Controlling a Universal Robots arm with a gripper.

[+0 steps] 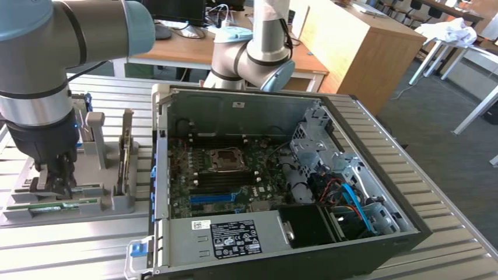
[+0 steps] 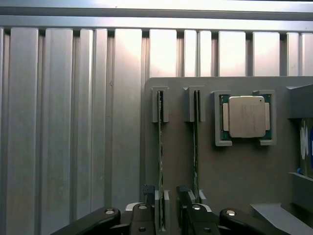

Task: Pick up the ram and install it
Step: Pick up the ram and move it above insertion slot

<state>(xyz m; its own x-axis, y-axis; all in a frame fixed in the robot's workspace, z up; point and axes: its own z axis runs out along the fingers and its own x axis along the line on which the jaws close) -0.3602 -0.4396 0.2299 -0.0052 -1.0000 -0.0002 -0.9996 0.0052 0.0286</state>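
Exterior view: slatted metal desk (image 1: 78, 251) carries an open computer case (image 1: 233, 108) with the motherboard (image 1: 225, 181) exposed. Power supply label (image 1: 235, 239) is black with white print, too small to read. The small white sticker (image 1: 200, 224) beside it is likewise unreadable. Arm (image 1: 39, 76) stands over a grey holder (image 1: 116, 201) at the exterior view's left, and its lower end hides part of the holder.

Wrist view: ram (image 2: 160, 142) stands on edge in a holder slot. Second stick (image 2: 196, 142) sits in the slot just beside it. CPU chip (image 2: 247, 116) lies in its own pocket, lettering not legible. Fingers (image 2: 183, 196) are spread, one on each side of the ram's near end, not clamped. Blue-white label (image 2: 307, 147) is cut off at the frame edge, text indistinct.
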